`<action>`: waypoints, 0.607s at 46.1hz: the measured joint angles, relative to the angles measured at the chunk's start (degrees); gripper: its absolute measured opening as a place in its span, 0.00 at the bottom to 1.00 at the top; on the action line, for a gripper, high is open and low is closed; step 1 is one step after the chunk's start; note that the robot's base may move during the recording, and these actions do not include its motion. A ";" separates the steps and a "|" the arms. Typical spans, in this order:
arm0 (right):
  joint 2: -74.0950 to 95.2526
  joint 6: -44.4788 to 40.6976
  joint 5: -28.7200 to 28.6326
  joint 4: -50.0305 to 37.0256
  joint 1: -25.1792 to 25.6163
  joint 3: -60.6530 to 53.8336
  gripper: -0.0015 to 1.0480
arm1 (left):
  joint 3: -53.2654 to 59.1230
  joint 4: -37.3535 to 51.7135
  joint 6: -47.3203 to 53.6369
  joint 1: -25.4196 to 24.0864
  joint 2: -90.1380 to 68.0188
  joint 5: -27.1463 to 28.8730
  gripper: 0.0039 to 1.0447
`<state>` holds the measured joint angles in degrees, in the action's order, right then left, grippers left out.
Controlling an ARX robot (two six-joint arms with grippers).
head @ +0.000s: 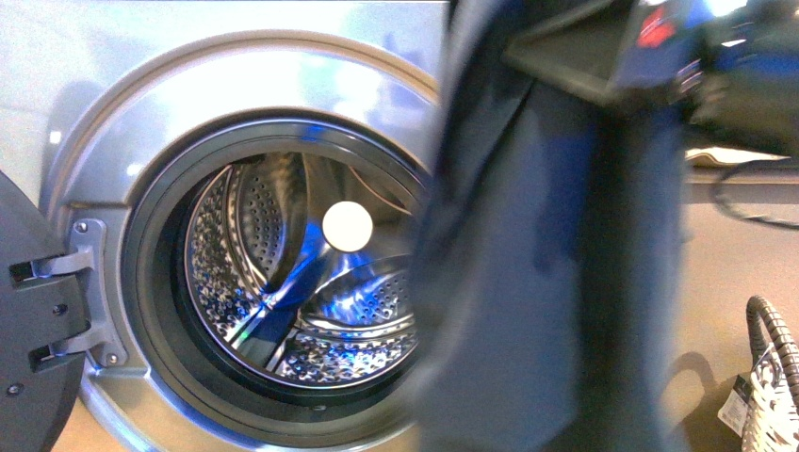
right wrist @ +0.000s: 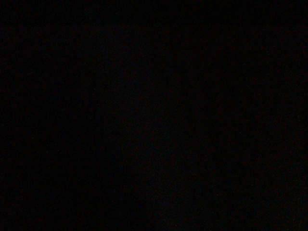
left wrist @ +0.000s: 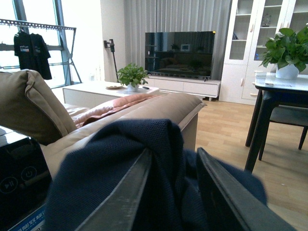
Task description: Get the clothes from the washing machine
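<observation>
The left gripper [left wrist: 175,159] has its fingers [left wrist: 126,192] closed narrowly on a bunched fold of the clothes [left wrist: 110,163]. The navy fabric hangs in front of the washing machine [head: 141,94], right of its open mouth and outside it. The steel drum [head: 283,273] shows bare metal, and the door [head: 28,311] stands swung open at the left. The right wrist view is dark (so the right gripper's fingers cannot be told).

Unpatterned dark navy-blue fabric garment [head: 556,282]; grey metallic front-loading washing machine [head: 141,104], perforated steel drum [head: 273,273] glinting blue; white-and-grey woven basket [head: 773,400] at four o'clock.
</observation>
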<state>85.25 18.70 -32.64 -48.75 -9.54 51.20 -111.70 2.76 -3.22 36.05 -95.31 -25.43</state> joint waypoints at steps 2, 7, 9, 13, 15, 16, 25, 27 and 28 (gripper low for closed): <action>0.15 0.26 1.90 -0.96 1.40 0.79 0.30 | -0.17 0.00 0.00 0.00 0.07 -0.04 0.39; -0.24 2.05 4.11 -2.91 4.83 2.99 0.15 | -0.28 0.02 0.00 0.02 0.17 -0.02 0.55; -0.76 3.04 4.59 -3.67 6.43 4.09 0.09 | -0.28 0.02 0.00 0.02 0.17 -0.02 0.61; -4.00 4.57 5.16 -3.91 10.16 6.64 0.06 | -0.28 0.02 0.00 0.02 0.17 -0.02 0.78; -6.47 5.20 4.81 -3.80 11.91 7.67 0.06 | -0.28 0.02 0.00 0.00 0.17 -0.02 0.87; -7.52 5.55 4.57 -3.63 12.59 8.07 0.06 | -0.28 0.02 0.00 0.02 0.17 -0.02 0.92; -16.96 7.23 1.40 0.02 20.48 13.07 0.06 | -0.28 0.02 0.02 0.02 0.17 -0.02 0.94; -18.05 7.19 0.98 1.18 22.25 14.21 0.06 | -0.28 0.02 0.02 0.02 0.17 -0.02 0.94; -18.64 7.26 0.59 1.57 23.58 14.95 0.06 | -0.28 0.02 0.04 0.02 0.17 -0.02 0.94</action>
<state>66.61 25.96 -32.05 -47.18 14.04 66.15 -111.98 2.79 -3.18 36.07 -95.13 -25.45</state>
